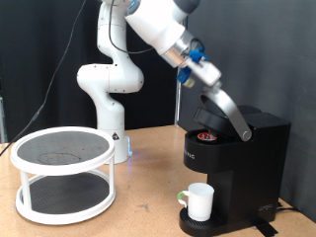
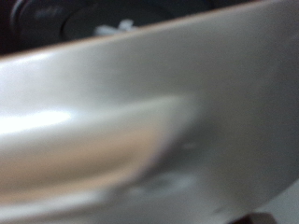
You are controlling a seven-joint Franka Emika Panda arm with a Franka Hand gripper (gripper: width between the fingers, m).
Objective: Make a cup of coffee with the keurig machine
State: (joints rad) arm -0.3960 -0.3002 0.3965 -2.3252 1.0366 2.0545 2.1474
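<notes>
While the gripper [image 1: 210, 87] presses on the raised lid [image 1: 222, 107] of the keurig machine [image 1: 237, 168], finger state unreadable, the lid slants down toward the exterior view's right, cup [image 1: 198, 201] directly below.

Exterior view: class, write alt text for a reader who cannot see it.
A white robot arm's hand is at the raised lid of a black coffee machine, whose pod chamber is open with a pod visible. A white mug sits on the drip base. A round two-tier rack stands at the exterior view's left.
</notes>
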